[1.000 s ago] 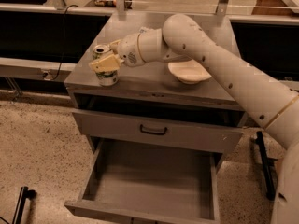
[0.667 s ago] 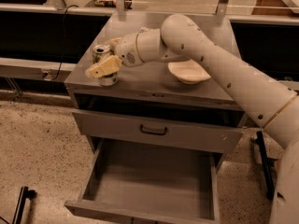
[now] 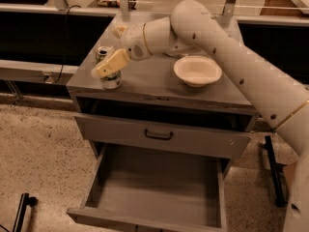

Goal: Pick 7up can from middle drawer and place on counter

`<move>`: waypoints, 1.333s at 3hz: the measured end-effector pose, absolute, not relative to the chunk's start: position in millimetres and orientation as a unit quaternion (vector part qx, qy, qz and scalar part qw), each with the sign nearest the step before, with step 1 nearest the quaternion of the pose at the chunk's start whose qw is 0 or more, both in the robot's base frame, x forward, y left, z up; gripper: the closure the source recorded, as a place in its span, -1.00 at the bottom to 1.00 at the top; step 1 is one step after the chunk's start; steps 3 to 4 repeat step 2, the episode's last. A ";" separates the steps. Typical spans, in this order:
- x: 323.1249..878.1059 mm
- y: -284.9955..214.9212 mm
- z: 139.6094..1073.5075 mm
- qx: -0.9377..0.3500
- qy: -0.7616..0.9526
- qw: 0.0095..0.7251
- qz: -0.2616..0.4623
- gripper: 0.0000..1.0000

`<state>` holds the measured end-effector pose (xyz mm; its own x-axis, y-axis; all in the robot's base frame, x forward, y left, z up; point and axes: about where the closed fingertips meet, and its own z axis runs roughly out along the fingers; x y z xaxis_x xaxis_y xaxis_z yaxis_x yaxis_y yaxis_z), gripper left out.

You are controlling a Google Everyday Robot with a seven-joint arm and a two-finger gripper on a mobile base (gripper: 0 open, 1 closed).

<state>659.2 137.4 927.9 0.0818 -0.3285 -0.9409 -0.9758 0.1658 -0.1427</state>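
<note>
The 7up can [image 3: 112, 80] stands upright on the counter [image 3: 154, 83] near its front left corner, its silver top [image 3: 103, 51] showing. My gripper [image 3: 105, 69] is at the can, its pale yellow end lying across the can's front. My white arm reaches in from the right over the counter. The middle drawer [image 3: 154, 187] is pulled out below, and its flat grey floor is bare.
A white bowl [image 3: 198, 70] sits on the counter to the right of the can. My gripper's other finger is raised over the counter's back left. A closed drawer front with a dark handle [image 3: 159, 135] is above the open drawer. A black stand [image 3: 274, 173] is on the floor at right.
My gripper has stayed at the can on the counter's front left corner, shifting only slightly. The can has not moved from its spot.
</note>
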 end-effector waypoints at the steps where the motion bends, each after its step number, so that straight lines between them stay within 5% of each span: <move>1: 646.6 132.9 958.8 -0.573 0.566 0.490 0.333 -1.00; 4: 637.4 127.4 982.2 -0.558 0.571 0.496 0.342 -1.00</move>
